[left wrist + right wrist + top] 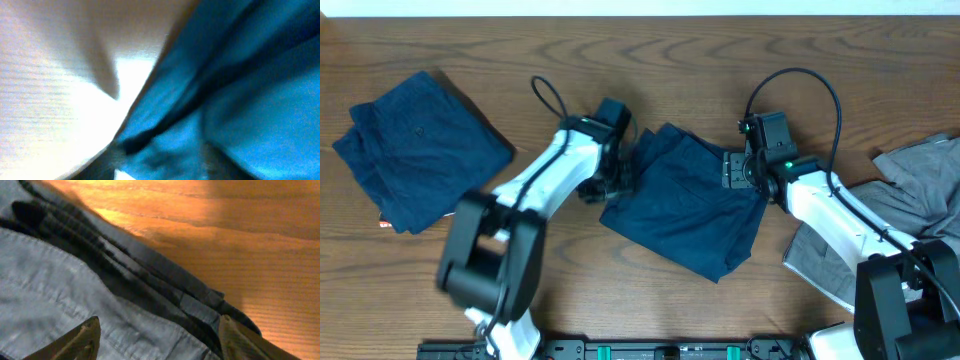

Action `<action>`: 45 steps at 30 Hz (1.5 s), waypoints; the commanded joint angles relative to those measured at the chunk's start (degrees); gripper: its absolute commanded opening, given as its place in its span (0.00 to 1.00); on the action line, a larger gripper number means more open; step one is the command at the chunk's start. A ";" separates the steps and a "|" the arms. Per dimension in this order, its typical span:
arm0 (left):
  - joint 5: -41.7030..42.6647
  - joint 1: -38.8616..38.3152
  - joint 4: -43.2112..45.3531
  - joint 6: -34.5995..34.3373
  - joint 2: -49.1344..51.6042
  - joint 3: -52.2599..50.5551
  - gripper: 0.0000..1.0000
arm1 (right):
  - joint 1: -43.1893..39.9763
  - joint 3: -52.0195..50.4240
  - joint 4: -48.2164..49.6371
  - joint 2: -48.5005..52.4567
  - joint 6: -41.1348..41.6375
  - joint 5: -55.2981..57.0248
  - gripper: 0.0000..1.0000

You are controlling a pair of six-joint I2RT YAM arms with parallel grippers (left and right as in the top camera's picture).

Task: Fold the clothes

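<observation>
Clothes, three pieces, spread over a brown wood-grain table (720, 60). Far left: folded navy piece (420, 150), a flat stack, matte woven cloth. It is roughly square and turned so one corner points to the far edge, and it lies close beside the left arm. Next, the left gripper (620, 172) sits at the left border of the middle navy piece (690, 215), touching or just over the cloth there. Its wrist view is badly blurred, just blue folds (240, 100) against pale tabletop with blurred fingertips at the bottom edge, held partly open. The middle navy piece lies at table centre, a slanted four-sided shape. Its long axis runs from far-left to near-right, its surface is softly creased, and its upper left edge is bunched. The right gripper (733, 170) is at its far right corner. In the wrist view that gripper (157, 335) has tan fingertips (87, 335) spread wide apart over the cloth, gripping nothing. The same view shows several stacked layered edges, a stitched seam and dark shadowed pleats. Far right: grey piece (910, 185), a lighter fabric, crumpled and irregular. It lies partly under the right arm and is cut off by the frame edge.
</observation>
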 commanded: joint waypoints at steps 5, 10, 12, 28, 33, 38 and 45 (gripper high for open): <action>1.33 0.63 13.11 5.97 -6.01 0.17 0.98 | 2.05 1.62 -4.44 -0.15 -1.60 -1.51 0.82; 6.64 0.81 17.20 11.54 -1.22 0.17 0.98 | 2.12 1.62 -6.71 -0.15 -0.98 -1.49 0.84; 10.03 0.81 18.36 13.90 1.25 0.17 0.98 | 2.12 1.62 -6.75 -0.15 -0.98 -1.49 0.85; 20.70 -2.78 20.90 13.75 10.47 0.17 0.64 | 2.12 1.62 -7.89 -0.15 -0.52 -1.49 0.85; 20.63 -2.93 21.57 13.73 10.25 0.22 0.06 | 2.12 1.62 -7.96 -0.15 -0.52 -1.49 0.85; 20.33 0.63 21.20 13.73 7.37 0.39 0.06 | 1.99 1.62 -8.26 -0.76 -0.50 -1.46 0.85; 2.78 11.13 16.31 14.08 -4.13 0.42 0.06 | -1.38 1.64 -11.39 -9.07 -0.17 -1.42 0.88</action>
